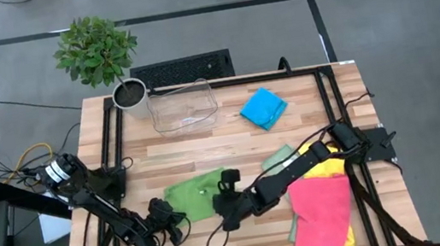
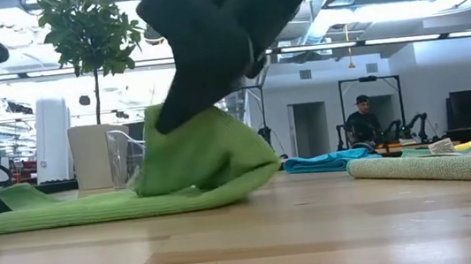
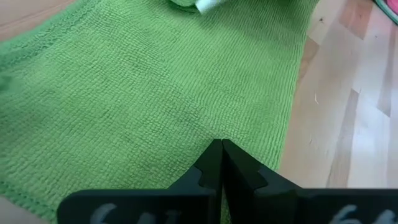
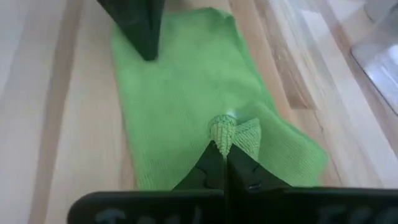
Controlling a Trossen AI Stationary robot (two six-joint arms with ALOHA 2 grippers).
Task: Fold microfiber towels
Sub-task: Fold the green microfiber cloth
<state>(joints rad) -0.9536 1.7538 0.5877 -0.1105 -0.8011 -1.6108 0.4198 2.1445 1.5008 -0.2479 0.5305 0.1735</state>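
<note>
I see the bright green towel [image 1: 195,193] lying at about eight o'clock from the middle of the tabletop [image 1: 231,143], its right edge bunched and lifted where my right gripper [image 4: 224,146] has its jaws pinched tight on a fold of the cloth. My left gripper [image 3: 221,163] sits at the towel's eight o'clock corner, jaws closed together over the fabric, though I cannot tell if they hold any. Further out, the blue towel [image 1: 264,108] lies at one o'clock, the pink towel [image 1: 323,209] over a yellow towel [image 1: 326,167] at four o'clock, and the clear bin [image 1: 182,107] at eleven.

Closed fingers [image 3: 222,163] on bright green towel [image 3: 143,93]
</note>
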